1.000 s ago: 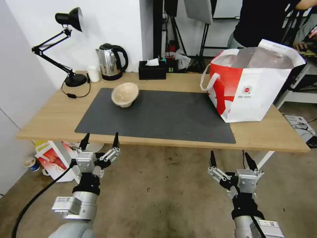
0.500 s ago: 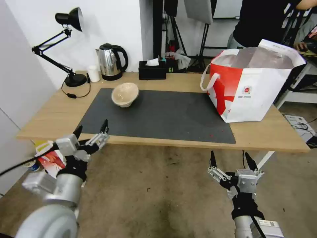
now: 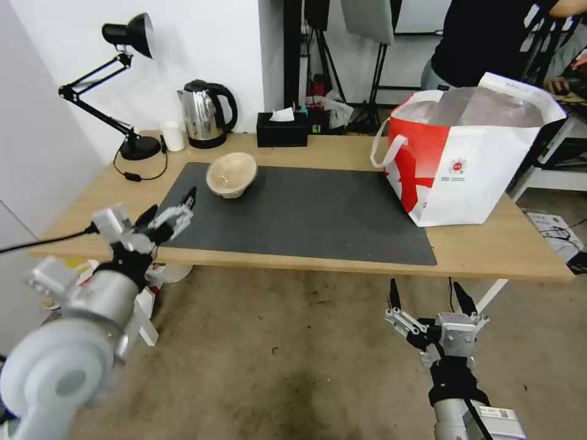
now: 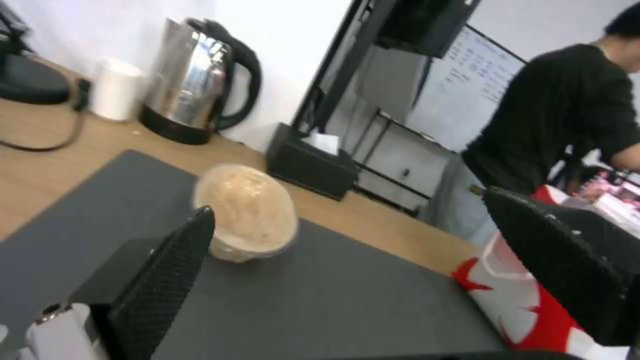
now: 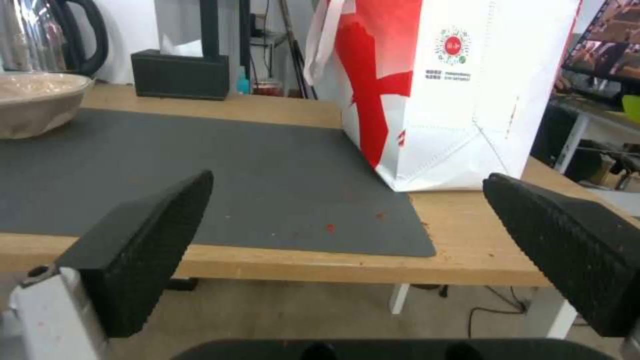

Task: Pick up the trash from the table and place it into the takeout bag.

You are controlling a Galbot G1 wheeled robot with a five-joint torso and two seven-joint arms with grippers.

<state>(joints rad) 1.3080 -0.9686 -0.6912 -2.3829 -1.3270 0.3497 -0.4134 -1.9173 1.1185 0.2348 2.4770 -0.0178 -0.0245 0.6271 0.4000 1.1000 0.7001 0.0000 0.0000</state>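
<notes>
We hold our left gripper [image 3: 169, 211] open over the mat's near-left corner, the tan pulp bowl [image 3: 232, 174] well ahead on the mat [image 3: 306, 214]; our right gripper [image 3: 428, 296] is held open in front of the table edge.

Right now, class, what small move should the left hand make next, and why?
Probably ease the left hand forward toward the tan pulp bowl. It hovers open over the mat's near left corner, short of the bowl, which stands upright, untouched, far from the takeout bag.
</notes>
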